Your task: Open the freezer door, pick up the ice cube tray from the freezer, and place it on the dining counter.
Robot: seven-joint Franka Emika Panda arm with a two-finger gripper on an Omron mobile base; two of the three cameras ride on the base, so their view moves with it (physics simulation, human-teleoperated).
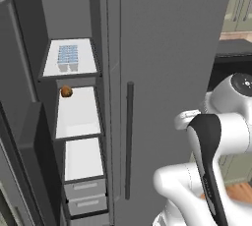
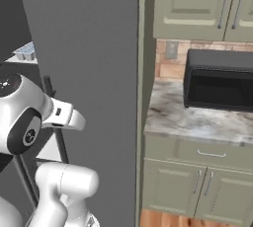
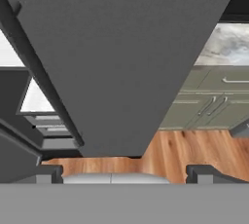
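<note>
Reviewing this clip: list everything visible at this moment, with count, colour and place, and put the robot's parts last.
freezer: 1, dark grey inside, left of the left base view, standing open
freezer door: 1, grey, swung open at the far left
ice cube tray: 1, pale blue and white, on the top white shelf
brown round item: 1, on the second shelf, back left corner
drawers: at least 2, grey, below the shelves
plain door: 1, grey, closed, right of the freezer, with a dark bar handle
microwave: 1, black, on the marble counter
cabinets: sage green, above and below that counter
floor: wood
arm: 1, white with dark joints, lower right of the left base view
claw: 1, dark tips apart, open, holding nothing
</note>
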